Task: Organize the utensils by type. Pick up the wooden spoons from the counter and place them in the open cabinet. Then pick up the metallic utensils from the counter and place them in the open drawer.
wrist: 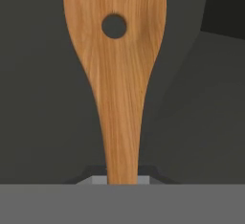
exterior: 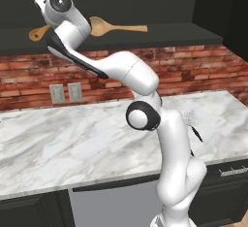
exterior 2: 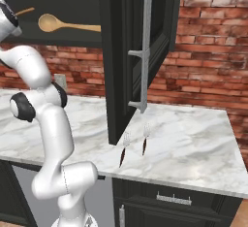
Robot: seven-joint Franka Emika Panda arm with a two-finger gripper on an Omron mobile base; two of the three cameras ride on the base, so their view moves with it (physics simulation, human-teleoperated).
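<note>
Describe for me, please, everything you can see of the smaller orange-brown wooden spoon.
The smaller spoon is orange-brown wood with visible grain, a flat oval head pierced by one round hole, narrowing to a slim handle. The hand view shows the handle running down into the claw, which is shut on it, with the dark cabinet shelf behind. From the left base view its head pokes out left of the robot's wrist, near the larger spoon on the shelf.

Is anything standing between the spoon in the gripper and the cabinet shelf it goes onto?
Nothing visible does. The orange-brown spoon, held by its handle, already hangs over the dark shelf of the open cabinet. The larger tan spoon lies on the same shelf, off to the side rather than in its path.
</note>
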